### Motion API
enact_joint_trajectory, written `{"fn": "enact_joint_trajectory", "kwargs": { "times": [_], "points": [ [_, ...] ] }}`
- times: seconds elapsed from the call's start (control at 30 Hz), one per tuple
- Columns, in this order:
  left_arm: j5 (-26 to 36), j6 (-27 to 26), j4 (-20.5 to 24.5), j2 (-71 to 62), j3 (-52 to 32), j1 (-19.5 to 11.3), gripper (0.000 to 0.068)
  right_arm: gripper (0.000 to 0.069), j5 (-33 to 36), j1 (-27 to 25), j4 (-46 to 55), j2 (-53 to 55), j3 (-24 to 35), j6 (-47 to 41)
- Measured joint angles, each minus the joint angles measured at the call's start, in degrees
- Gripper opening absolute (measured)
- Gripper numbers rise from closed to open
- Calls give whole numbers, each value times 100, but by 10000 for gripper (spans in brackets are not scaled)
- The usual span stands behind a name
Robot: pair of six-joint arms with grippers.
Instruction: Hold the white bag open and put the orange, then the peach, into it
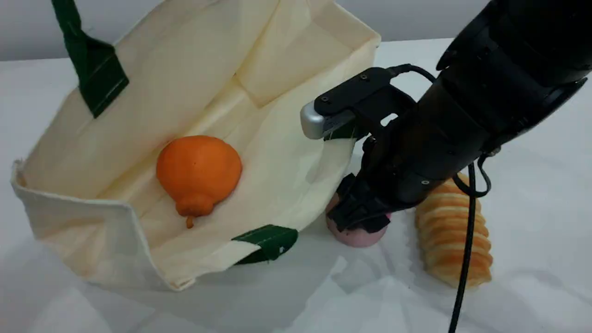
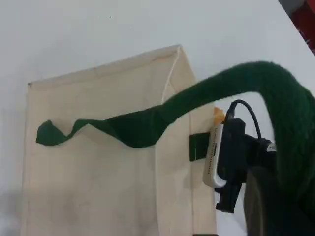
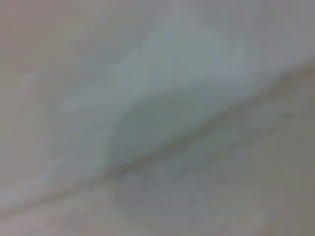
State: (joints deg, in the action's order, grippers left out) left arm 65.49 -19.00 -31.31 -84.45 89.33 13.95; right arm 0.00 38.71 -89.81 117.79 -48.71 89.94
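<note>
- Scene view: bag (image 1: 277, 152) lies on its side on the table (image 1: 532, 231), mouth wide open toward the camera, upper wall lifted.
- Orange (image 1: 199, 172) rests inside the bag on the lower wall, knobby neck and stem pointing toward the mouth.
- One green handle (image 1: 69, 27) runs up out of the top edge at the left; a green tab (image 1: 270, 241) sits on the near rim of the bag.
- Peach (image 1: 358, 236) sits on the table just outside the bag's right rim, close to the tab.
- Right gripper (image 1: 360, 217) is down on top of the peach, dark fingers either side of its upper half; most of the fruit is hidden under them. Jaws part-way apart; cannot tell whether they already press the peach.
- Bread loaf (image 1: 451, 236), ridged and orange-tan, lies on the table just right of the peach, partly under the right arm; a black cable hangs across it.
- Left wrist view: green handle (image 2: 236, 93) stretches across from the bottom right, slack over the bag's (image 2: 98, 172) outer wall. Left gripper itself is not visible; jaws nearly closed, handle appears held in them.
- Same view shows the right arm's wrist camera beside the bag's edge.
- Right wrist view: all blur, grey-white, nothing to make out.
</note>
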Motion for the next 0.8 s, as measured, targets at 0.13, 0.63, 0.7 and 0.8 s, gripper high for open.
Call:
{"fn": "enact_joint_trajectory", "kwargs": {
  "times": [0.13,0.63,0.7,0.8],
  "points": [
    [0,0,0,0,0,0,62,243,0,0,0,4,0,0],
    [-6,0,0,0,0,0,62,136,-740,-6,-16,-550,473,5],
    [-6,0,0,0,0,0,62,130,-750,-13,-22,-740,556,5],
    [-11,0,0,0,0,0,62,130,-648,-7,-22,-1091,673,5]
  ]
}}
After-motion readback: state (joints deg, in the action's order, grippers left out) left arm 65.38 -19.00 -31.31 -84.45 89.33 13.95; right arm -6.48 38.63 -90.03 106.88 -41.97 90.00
